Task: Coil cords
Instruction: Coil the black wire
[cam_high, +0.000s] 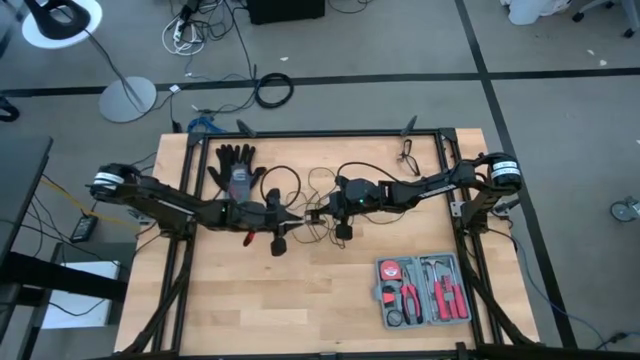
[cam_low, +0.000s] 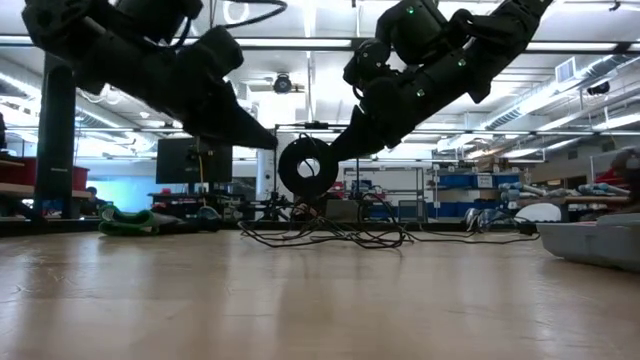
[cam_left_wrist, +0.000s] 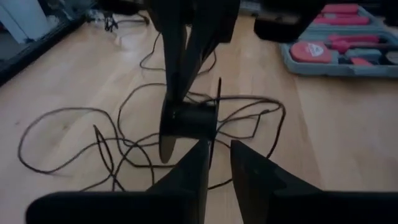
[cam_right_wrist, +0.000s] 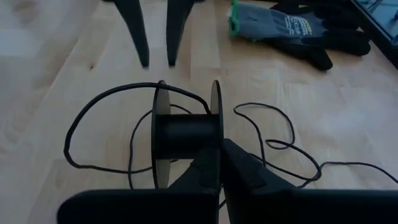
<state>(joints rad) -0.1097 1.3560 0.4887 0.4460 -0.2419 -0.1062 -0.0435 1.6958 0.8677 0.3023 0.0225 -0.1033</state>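
Your right gripper (cam_right_wrist: 214, 163) clamps the spool (cam_right_wrist: 185, 134) above the table (cam_high: 300, 300), so wire (cam_right_wrist: 99, 102) can wind; left gripper (cam_left_wrist: 217, 163) stands apart, empty.

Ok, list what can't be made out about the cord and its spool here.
- Turns wound on the spool, held by the right gripper: black wire on a black core, right wrist view.
- The wire's free end: too thin in the high view, cut off by the edges in both wrist views.
- Whether wire runs between the left gripper's fingers: blurred, left wrist view.
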